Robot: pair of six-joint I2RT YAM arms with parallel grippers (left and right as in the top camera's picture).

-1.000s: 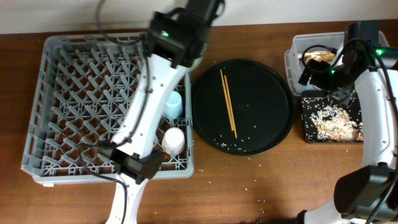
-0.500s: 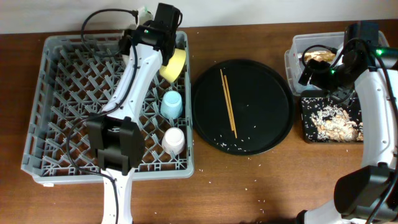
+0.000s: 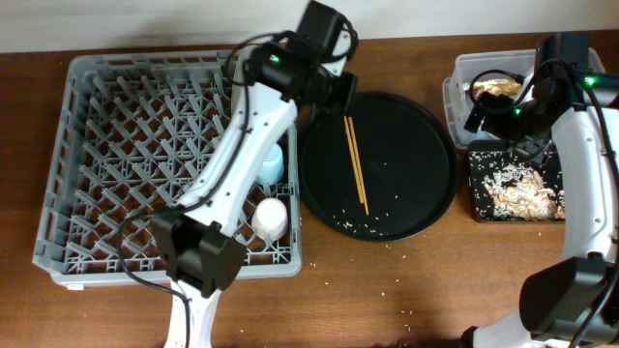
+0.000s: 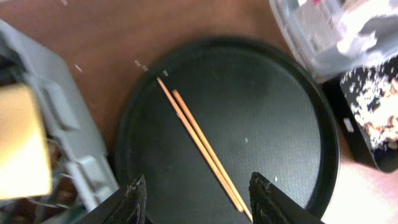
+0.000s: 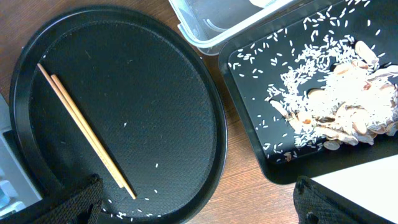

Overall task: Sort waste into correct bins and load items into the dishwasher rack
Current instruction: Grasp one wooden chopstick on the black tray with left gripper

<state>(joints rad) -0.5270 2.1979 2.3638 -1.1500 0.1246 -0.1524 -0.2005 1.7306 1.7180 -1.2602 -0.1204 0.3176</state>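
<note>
A pinkish mark inside the clear ribbed plastic tub (image 4: 311, 37) is perhaps print, too blurred to read. The left gripper (image 4: 198, 199) hangs over the round black tray (image 4: 273, 112), jaws spread and empty, above two thin brown chopsticks (image 4: 199, 140) lying side by side on its pebbled surface. The right gripper (image 5: 199, 208) is also spread wide, holding nothing. Rice grains and brownish scraps (image 5: 336, 106) lie in the shallow black tray (image 5: 252, 134). A crinkled gold wrapper (image 3: 495, 89) sits in the tub. The grey lattice dishwasher rack (image 3: 116, 164) holds the yellow bowl (image 4: 22, 146), light blue cup (image 3: 274, 164) and small white cup (image 3: 271, 217).
</note>
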